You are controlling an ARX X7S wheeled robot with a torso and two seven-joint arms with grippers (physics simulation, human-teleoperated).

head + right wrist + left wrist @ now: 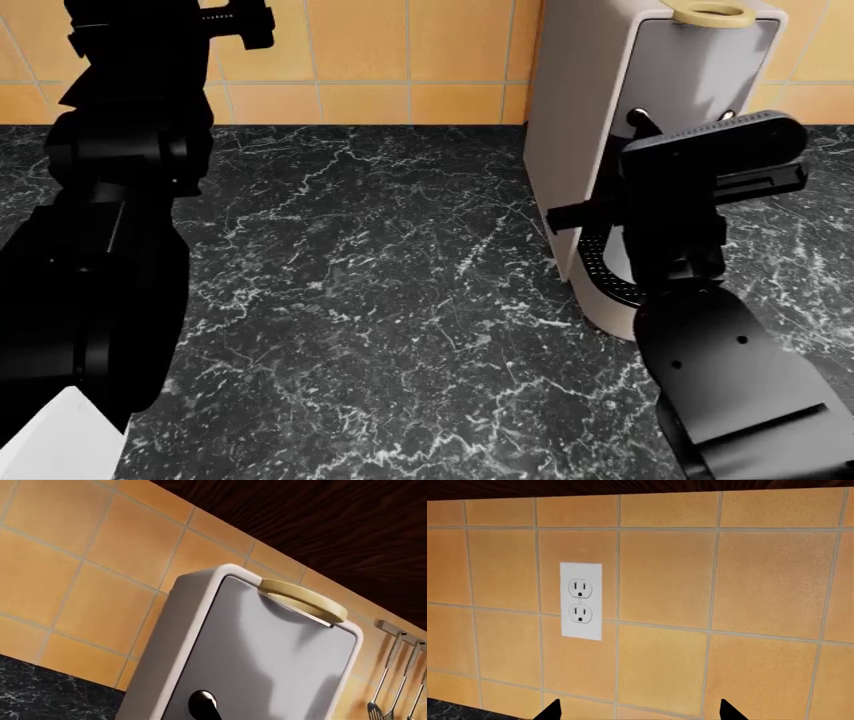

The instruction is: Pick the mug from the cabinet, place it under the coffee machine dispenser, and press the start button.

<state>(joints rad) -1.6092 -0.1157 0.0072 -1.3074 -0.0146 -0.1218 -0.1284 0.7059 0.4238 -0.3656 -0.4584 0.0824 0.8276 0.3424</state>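
The coffee machine dispenser (587,90) is a tall pale grey machine with a beige ring (709,14) on top, standing on the counter at the right. Its black drip tray (598,268) shows partly behind my right arm. The white mug shows partly on the tray. My right gripper (203,706) appears as one dark tip against the machine's grey front panel (280,650), fingers together. In the head view it sits at the upper front of the machine (638,120). My left gripper (639,712) is open and empty, raised at the far left (234,22), facing the tiled wall.
A black marble counter (374,300) spreads in front of the orange tiled wall (694,580). A white double outlet (581,601) is on the wall ahead of the left gripper. Dark cabinet underside (300,525) hangs above. Utensils (393,680) hang to the machine's right.
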